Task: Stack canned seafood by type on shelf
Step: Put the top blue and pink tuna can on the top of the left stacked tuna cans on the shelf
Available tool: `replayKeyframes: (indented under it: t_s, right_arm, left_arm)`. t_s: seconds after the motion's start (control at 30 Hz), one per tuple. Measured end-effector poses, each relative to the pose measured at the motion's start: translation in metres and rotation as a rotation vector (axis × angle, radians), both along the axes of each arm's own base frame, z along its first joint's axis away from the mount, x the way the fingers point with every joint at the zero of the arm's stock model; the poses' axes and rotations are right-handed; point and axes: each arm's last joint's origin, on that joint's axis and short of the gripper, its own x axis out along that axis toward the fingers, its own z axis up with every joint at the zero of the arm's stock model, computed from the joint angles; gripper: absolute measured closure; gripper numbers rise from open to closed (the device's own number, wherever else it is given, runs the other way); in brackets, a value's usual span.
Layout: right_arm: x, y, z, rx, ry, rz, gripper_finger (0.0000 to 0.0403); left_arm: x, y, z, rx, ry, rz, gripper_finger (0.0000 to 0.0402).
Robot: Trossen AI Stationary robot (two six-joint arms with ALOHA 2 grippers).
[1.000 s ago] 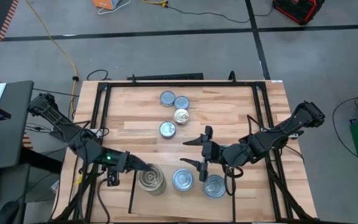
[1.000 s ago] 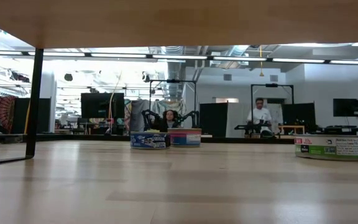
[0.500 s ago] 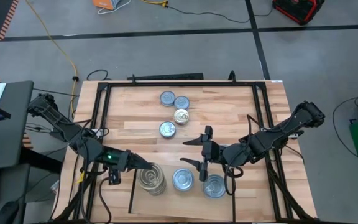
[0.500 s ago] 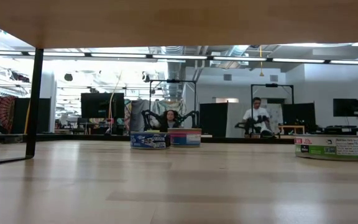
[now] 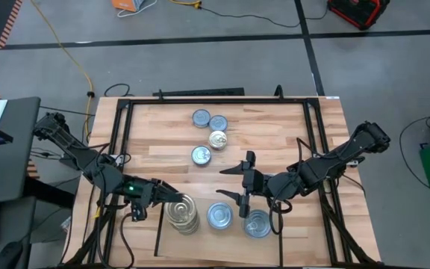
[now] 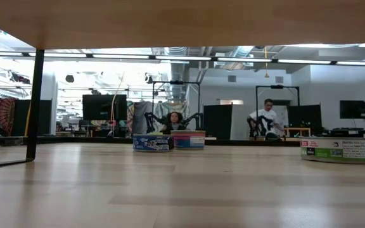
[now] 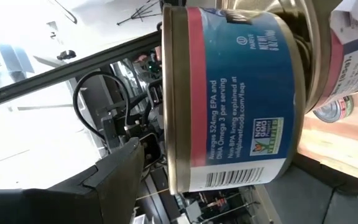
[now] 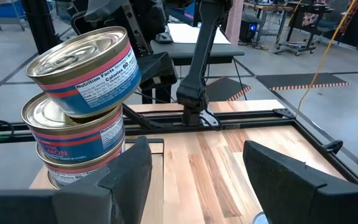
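On the shelf [image 5: 234, 240] at the near edge stands a stack of canned seafood [image 5: 180, 217], with two single silver-topped tins [image 5: 219, 216] [image 5: 257, 223] to its right. My left gripper [image 5: 172, 203] is part open at the stack's top tin [image 8: 82, 62], which has a gold top and a blue and pink label. My right gripper [image 5: 239, 182] hovers open above the table, just beyond the two single tins, with nothing between its fingers [image 8: 129, 174]. Several more tins [image 5: 209, 134] lie farther back on the table. My left gripper has the top tin of the stack between its fingers, lid to base, with one dark finger [image 7: 114, 180] showing beside the rim. It comes in level from the table's left. The tin is tilted, its lower edge [image 8: 61, 112] at the tin beneath it.
A black metal frame [image 5: 122, 134] runs around the wooden table top. The low view shows three of the far tins [image 6: 151, 142] [image 6: 189, 139] [image 6: 336, 150] standing on the planks, and people in the room behind.
My left gripper has rolled a little about its own pointing line while staying at the stack, and the top tin has turned with it. My right gripper has kept still.
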Motion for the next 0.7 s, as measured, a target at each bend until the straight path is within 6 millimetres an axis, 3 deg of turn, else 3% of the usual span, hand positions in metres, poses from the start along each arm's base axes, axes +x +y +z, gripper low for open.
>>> replayKeyframes:
  t_s: [0.7]
  right_arm:
    - [-0.0001,0.0000,0.0002,-0.005,0.001,0.001,0.0119]
  left_arm:
    - [0.0041,-0.0005,-0.0022,0.112,-0.009,0.045,0.0107]
